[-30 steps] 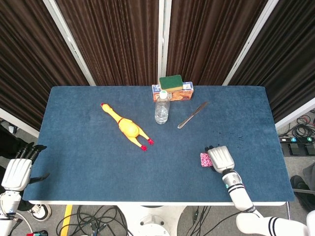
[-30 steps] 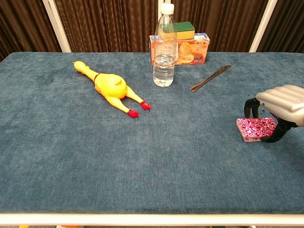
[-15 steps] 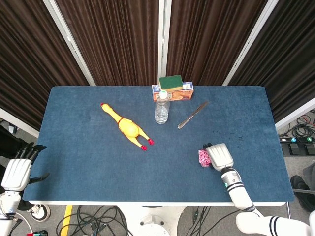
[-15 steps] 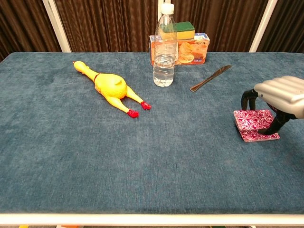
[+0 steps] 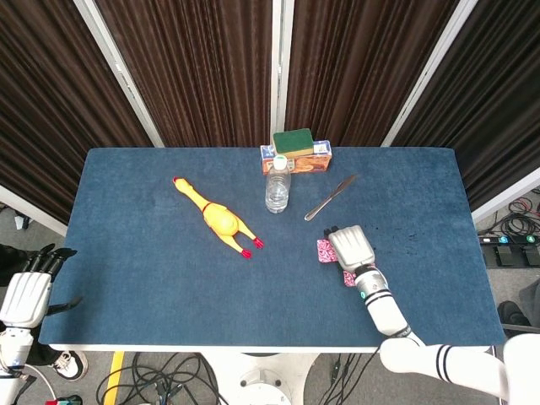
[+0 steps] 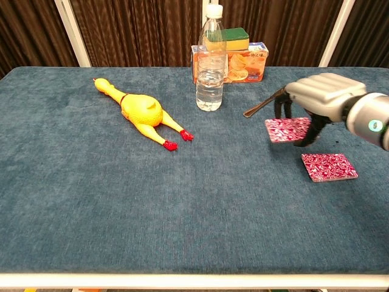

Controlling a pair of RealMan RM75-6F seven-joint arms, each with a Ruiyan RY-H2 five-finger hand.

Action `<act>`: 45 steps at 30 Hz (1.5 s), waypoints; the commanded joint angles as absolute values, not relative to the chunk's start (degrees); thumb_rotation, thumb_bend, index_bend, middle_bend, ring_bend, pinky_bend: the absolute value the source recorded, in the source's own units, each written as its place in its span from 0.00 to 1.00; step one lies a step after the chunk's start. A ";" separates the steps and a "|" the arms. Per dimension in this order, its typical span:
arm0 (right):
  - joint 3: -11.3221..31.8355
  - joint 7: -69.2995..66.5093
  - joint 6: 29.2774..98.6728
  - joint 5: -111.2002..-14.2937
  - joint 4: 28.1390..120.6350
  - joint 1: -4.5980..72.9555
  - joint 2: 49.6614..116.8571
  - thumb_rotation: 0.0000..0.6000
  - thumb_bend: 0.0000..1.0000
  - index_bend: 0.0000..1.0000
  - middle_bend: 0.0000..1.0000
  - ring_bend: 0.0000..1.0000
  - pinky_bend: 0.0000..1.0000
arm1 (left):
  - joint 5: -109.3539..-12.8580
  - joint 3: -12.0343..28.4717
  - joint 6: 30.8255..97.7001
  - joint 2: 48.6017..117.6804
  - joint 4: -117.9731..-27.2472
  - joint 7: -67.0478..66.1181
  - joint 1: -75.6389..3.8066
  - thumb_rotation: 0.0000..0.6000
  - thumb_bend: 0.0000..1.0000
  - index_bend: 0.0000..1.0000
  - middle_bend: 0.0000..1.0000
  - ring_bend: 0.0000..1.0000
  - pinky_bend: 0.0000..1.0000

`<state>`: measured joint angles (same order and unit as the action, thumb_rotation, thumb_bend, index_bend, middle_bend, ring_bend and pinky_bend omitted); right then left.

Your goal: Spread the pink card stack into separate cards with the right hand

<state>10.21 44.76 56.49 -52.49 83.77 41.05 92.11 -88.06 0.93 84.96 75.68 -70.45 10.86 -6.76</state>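
The pink card stack [image 6: 329, 166] lies flat on the blue table [image 6: 182, 201] at the right; in the head view the stack [image 5: 348, 278] peeks out beside my right wrist. A separate pink card portion [image 6: 287, 129] sits left of and beyond the stack, pinched between the dark fingers and thumb of my right hand [image 6: 316, 97], apparently just above the cloth. From the head view the same pink card [image 5: 326, 251] shows at the left of the right hand [image 5: 350, 246]. My left hand [image 5: 25, 291] hangs off the table's front left corner, fingers apart and holding nothing.
A metal knife [image 6: 269, 100] lies just behind the right hand. A water bottle [image 6: 210, 61] stands mid-table in front of an orange box [image 6: 240, 62] topped by a green sponge. A yellow rubber chicken [image 6: 141, 112] lies at the left.
My right hand has moved left and away from the front edge with part of the pink cards. The rest of the stack stays where it lay. The left hand is still.
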 commanded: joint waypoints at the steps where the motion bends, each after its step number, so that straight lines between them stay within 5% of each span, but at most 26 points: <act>1: 11.30 46.01 54.98 -49.99 81.10 43.15 94.48 1.00 0.13 0.44 0.42 0.75 0.78 | -88.03 0.96 85.00 75.70 -70.30 11.00 -6.73 1.00 0.04 0.19 0.19 0.09 0.18; 16: 11.03 46.71 52.65 -45.30 71.33 47.83 101.37 1.00 0.13 0.45 0.41 0.75 0.78 | -87.50 0.95 84.45 75.86 -68.83 12.25 -6.56 1.00 0.03 0.19 0.19 0.09 0.18; 25: 9.87 46.72 51.69 -44.34 71.05 48.43 101.05 1.00 0.12 0.40 0.35 0.74 0.78 | -87.20 1.05 84.05 76.15 -68.03 12.77 -6.59 1.00 0.04 0.19 0.19 0.09 0.18; 31: 9.30 46.84 50.94 -43.11 71.04 48.89 100.79 1.00 0.10 0.28 0.26 0.72 0.78 | -87.07 1.07 84.00 76.22 -67.87 12.80 -6.52 1.00 0.03 0.19 0.19 0.09 0.18; 45: 8.46 44.68 54.18 -45.39 77.67 47.90 96.44 1.00 0.10 0.24 0.24 0.72 0.78 | -87.32 1.17 84.42 76.18 -68.05 12.62 -6.49 1.00 0.03 0.19 0.19 0.09 0.18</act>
<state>8.82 44.97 53.33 -44.75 76.32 48.33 97.43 -87.32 1.17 84.41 76.18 -68.06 12.62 -6.49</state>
